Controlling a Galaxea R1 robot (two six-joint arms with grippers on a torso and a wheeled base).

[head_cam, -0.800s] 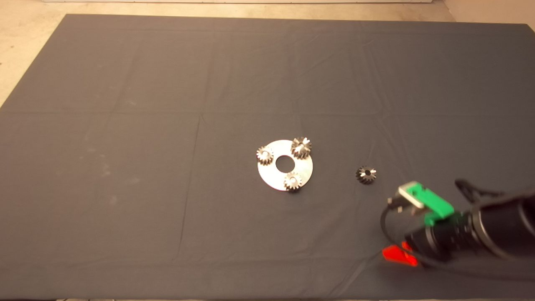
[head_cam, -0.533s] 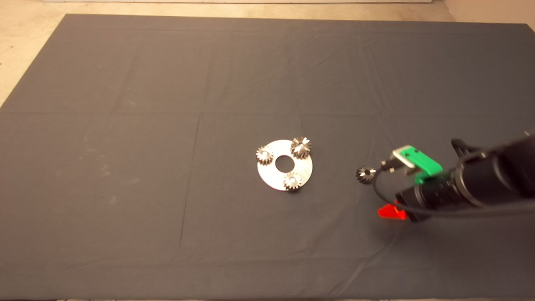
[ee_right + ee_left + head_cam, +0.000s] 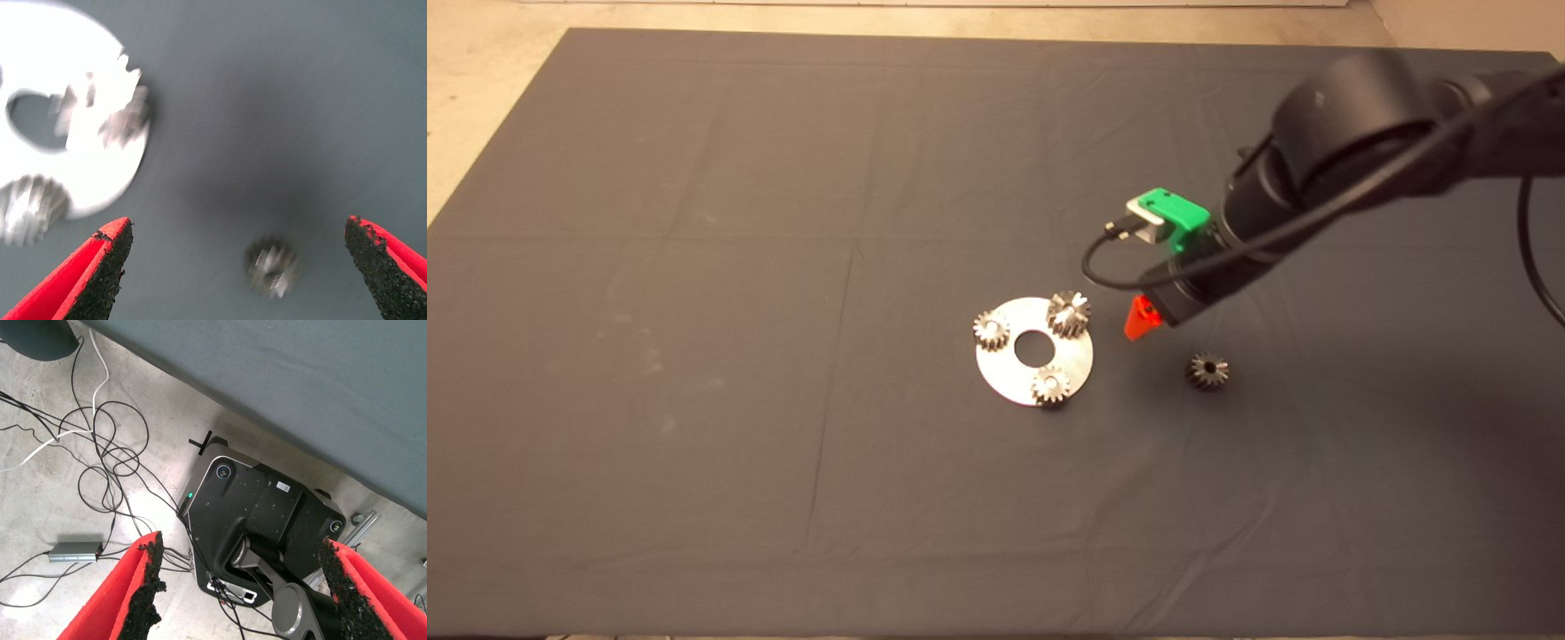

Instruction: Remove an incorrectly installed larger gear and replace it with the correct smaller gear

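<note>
The larger gear (image 3: 1068, 314) stands on the round steel plate (image 3: 1005, 373) at its far right edge, tall with shiny teeth; the right wrist view shows it blurred as the larger gear (image 3: 110, 110). The smaller gear (image 3: 1207, 370) lies dark on the mat to the right of the plate, and the smaller gear (image 3: 272, 266) shows between the fingers' spread in the right wrist view. My right gripper (image 3: 1141, 318) hangs open above the mat between the plate and the smaller gear, holding nothing. My left gripper (image 3: 240, 587) is open and parked off the mat.
Two paler small gears (image 3: 991, 330) (image 3: 1050, 386) sit on the plate around its centre hole. The left wrist view shows the floor with cables (image 3: 100, 453) and the robot's black base (image 3: 260, 513) beside the mat's edge.
My right arm has swung up and left from the mat's lower right, passing the smaller gear, and now hovers just right of the plate. The gears have not moved.
</note>
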